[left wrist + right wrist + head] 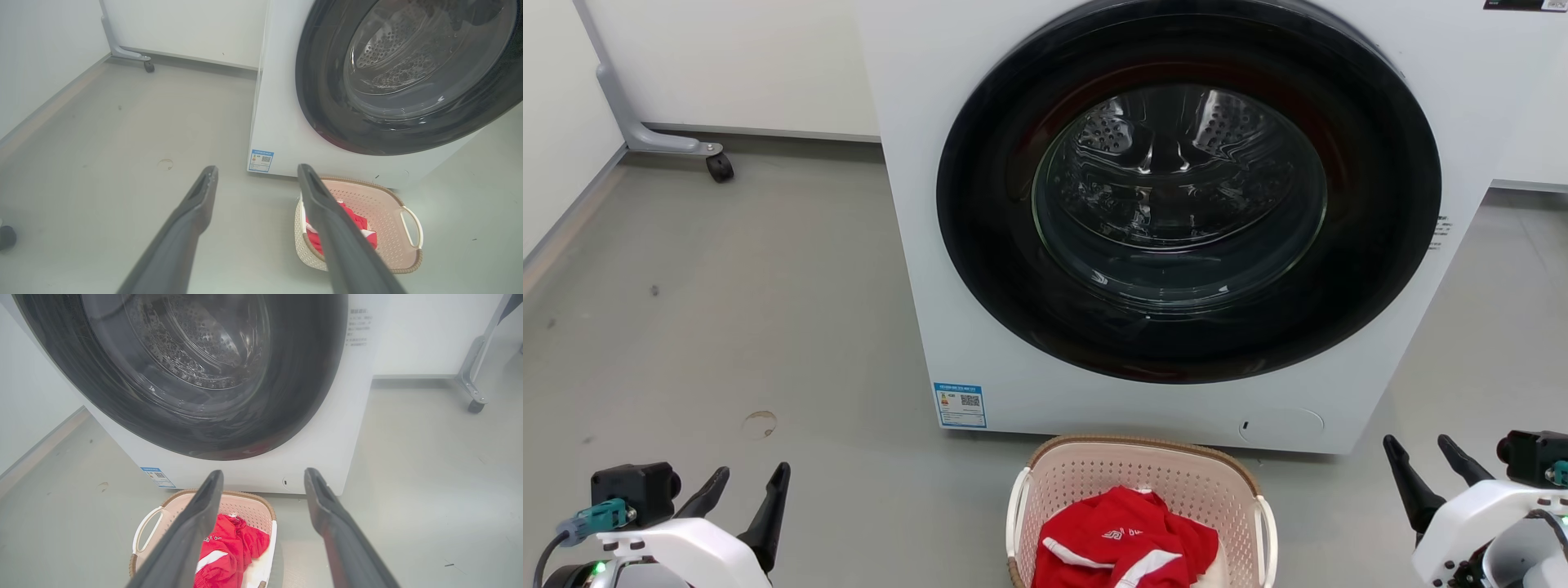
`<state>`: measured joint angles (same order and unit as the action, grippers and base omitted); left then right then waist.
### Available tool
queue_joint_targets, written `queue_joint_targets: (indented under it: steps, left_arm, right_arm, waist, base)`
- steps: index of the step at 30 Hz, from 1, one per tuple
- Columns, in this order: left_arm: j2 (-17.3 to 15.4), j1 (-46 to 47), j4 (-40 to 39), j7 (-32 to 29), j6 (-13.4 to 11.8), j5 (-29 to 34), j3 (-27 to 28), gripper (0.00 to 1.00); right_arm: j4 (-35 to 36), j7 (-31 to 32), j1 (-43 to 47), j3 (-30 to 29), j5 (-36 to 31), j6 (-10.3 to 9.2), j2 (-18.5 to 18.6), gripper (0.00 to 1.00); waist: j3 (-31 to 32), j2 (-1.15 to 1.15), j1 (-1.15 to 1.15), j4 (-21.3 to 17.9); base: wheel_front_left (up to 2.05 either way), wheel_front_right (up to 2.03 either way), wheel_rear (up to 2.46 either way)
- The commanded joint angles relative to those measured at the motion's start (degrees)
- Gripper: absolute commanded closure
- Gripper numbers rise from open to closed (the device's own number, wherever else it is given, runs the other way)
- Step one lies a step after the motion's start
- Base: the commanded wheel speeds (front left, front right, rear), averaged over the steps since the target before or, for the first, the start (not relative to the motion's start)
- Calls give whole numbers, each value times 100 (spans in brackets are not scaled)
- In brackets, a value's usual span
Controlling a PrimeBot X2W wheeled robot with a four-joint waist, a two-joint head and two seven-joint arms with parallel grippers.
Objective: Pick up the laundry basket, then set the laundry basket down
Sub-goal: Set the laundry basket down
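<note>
Laundry basket (1094,478) grounded at six o'clock; my left gripper (753,474) and right gripper (1417,447) gape empty, nothing lifted yet

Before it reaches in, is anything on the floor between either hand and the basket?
Nothing visible does. Bare floor lies between the basket and the left hand and the right hand; the washer stands behind it.

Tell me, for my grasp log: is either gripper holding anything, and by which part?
Nothing is held. The left gripper and right gripper are open, apart from the pale pinkish-cream perforated plastic laundry basket on the grey floor.
</note>
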<state>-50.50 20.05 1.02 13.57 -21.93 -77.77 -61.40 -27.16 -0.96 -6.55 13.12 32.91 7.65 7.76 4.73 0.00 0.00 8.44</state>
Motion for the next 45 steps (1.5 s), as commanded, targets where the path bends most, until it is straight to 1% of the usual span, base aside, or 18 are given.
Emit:
queue_joint_targets:
  steps: [1,13,29,45]
  left_arm:
    - [-276,190,-71,39,-19,-21,282,0]
    - [-274,190,-38,50,17,17,313,0]
    - [-214,220,-5,87,33,219,340,0]
    - [-129,134,60,118,82,229,517,0]
  right_arm:
    - [184,37,-87,34,-94,-16,101,0]
    - [355,156,8,-60,-216,-16,36,0]
    - [451,221,53,-116,-282,-16,-8,0]
    - [464,231,63,-168,-331,-16,-48,0]
  waist:
    - [3,0,0,0]
    - [38,0,0,-4]
    - [4,0,0,-11]
    - [-4,0,0,10]
  base:
    - [0,0,0]
    - [0,0,0]
    - [0,0,0]
    - [0,0,0]
